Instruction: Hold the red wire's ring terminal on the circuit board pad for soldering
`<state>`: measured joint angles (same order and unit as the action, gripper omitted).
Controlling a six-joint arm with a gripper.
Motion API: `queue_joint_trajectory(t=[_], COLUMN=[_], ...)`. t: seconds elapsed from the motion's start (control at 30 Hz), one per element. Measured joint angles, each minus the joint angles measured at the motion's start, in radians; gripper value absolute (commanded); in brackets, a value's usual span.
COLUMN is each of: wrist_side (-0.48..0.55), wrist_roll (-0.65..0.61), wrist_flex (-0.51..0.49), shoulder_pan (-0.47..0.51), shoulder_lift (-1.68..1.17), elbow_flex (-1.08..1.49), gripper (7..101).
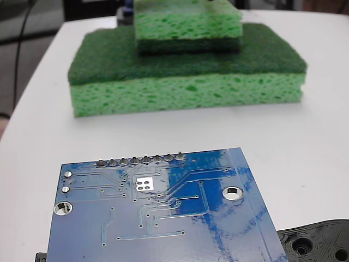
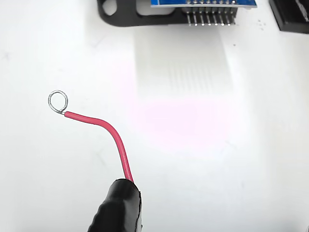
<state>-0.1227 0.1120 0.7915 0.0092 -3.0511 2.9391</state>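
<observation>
One gap decides my coming move: the ring terminal [image 2: 58,102] hangs over bare white table [image 2: 241,169], and the circuit board [image 2: 203,3] sits well apart from it, at the far edge of my wrist view and to the right. From the ring, the board lies up and to the right in that view. Only a thin blue strip of it and its row of solder pins [image 2: 210,18] show there; the pad itself is out of that view.

The red wire [image 2: 104,130] runs from my black-wrapped fingers [image 2: 118,208] at the near edge, climbs toward the far side, then bends left, so its ring end points left and away from the board. The ring lies well left of the fingers.

In the fixed view the circuit board [image 1: 163,218] lies flat in the near part of the scene, pins [image 1: 140,160] along its far edge. The pad [image 1: 145,184] is the small silver square just nearer than those pins, left of the board's middle, bare, with nothing touching it. Two stacked green sponges [image 1: 185,76] sit farther off. Neither wire nor arm shows in that view.

My fingers show in the wrist view, wrapped in black and clenched on the wire. I judge that I need to travel far and right, allowing for the leftward bend.
</observation>
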Motion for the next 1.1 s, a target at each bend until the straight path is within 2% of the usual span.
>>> queue_joint_trajectory(t=[0.27,0.5,0.63,0.83,1.1], wrist_side=[0.023,0.008,-0.020,-0.048,-0.078], wrist_roll=[0.005,0.020,0.057,0.052,0.104], wrist_flex=[-0.075,-0.077,-0.133,-0.163,-0.201], shoulder_pan=[0.091,0.112,0.146,0.176,0.198], shoulder_lift=[0.002,0.130,0.301,0.632,0.917], elbow_flex=[-0.003,-0.124,-0.219,-0.428,-0.586], gripper=[100.3,100.3,100.3,100.3,100.3])
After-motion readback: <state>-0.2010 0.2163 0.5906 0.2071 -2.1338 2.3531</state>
